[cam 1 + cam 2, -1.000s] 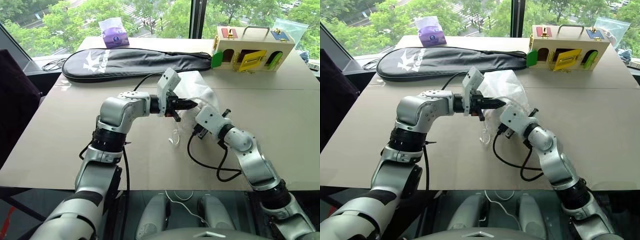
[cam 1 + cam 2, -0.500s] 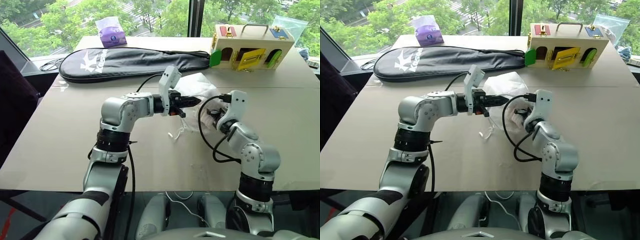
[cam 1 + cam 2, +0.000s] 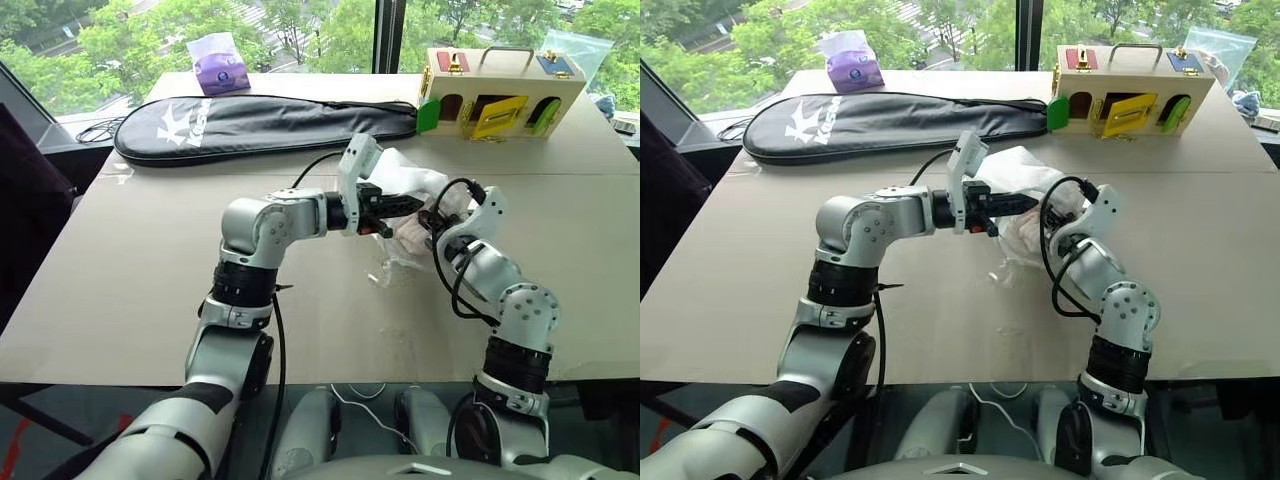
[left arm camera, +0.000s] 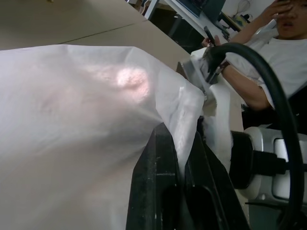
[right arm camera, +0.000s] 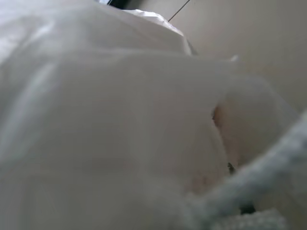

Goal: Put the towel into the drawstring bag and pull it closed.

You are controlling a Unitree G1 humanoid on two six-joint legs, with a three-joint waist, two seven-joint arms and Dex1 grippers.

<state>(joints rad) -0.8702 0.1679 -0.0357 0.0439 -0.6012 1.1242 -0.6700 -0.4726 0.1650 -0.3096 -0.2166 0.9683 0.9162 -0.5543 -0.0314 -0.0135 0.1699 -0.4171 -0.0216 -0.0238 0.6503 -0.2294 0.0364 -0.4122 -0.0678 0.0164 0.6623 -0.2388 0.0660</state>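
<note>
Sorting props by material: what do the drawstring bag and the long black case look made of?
The drawstring bag: thin matte white fabric, probably non-woven; light glows through it and it crumples softly. The long black case: likely woven synthetic cloth, slight sheen, printed white logo.

Right arm rolled over and its gripper [image 3: 437, 215] now sits at the drawstring bag [image 3: 405, 185] mouth. Left gripper [image 3: 418, 204] moved right with the bag; bag lifted, cords [image 3: 381, 274] dangling.

A long black fabric racket case [image 3: 250, 118] lies across the far side of the beige desk [image 3: 120, 280]. Behind it stands a purple tissue pack [image 3: 220, 66]; a wooden house-shaped box [image 3: 497, 92] sits far right.
</note>
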